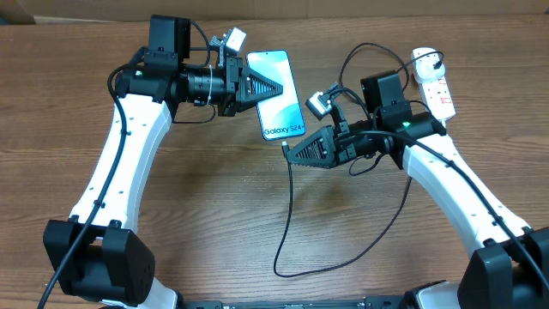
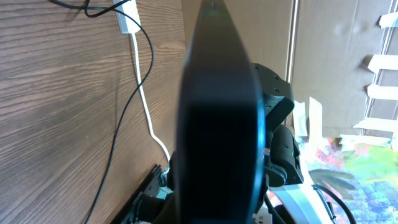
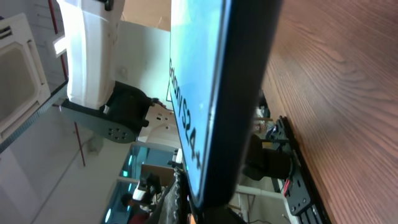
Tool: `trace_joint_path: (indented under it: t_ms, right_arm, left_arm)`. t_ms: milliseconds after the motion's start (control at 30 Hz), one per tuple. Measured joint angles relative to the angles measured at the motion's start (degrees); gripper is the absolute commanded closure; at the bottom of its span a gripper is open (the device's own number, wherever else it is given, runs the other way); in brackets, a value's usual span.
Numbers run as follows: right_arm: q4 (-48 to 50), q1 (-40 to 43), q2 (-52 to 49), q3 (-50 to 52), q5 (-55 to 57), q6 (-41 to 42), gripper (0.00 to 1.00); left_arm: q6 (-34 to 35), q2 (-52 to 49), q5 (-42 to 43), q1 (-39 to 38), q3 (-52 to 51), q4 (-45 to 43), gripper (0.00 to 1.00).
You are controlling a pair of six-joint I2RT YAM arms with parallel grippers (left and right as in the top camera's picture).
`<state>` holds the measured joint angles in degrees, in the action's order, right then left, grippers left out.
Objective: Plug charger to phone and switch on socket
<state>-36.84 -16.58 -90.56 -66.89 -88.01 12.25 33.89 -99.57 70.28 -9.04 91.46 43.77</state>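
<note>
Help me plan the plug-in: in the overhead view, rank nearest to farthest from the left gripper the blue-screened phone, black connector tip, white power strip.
1. The slim blue-screened phone: between the fingers of the left gripper.
2. The small black charger connector tip: just below the phone.
3. The narrow white power strip: far right.

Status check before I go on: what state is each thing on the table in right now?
phone: screen lit, gripped by the left fingers.
charger: connector tip at the phone's lower end; whether it is seated cannot be told.
socket: black plug in it; switch position too small to tell.
left fingers: shut on the phone.
right fingers: shut, apparently on the charger's tip.
</note>
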Motion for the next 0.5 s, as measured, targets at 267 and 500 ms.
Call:
trace_joint_path:
  t_ms: [267,500]
  right_arm:
    - [0.0,1.1,0.0,0.0,0.0,0.2,0.96]
    - [0.0,1.1,0.0,0.0,0.0,0.2,0.96]
  left_arm:
    - [-0.3,0.0,0.0,0.0,0.0,0.0,0.96]
    - [-0.7,0.0,0.0,0.0,0.0,0.0,0.96]
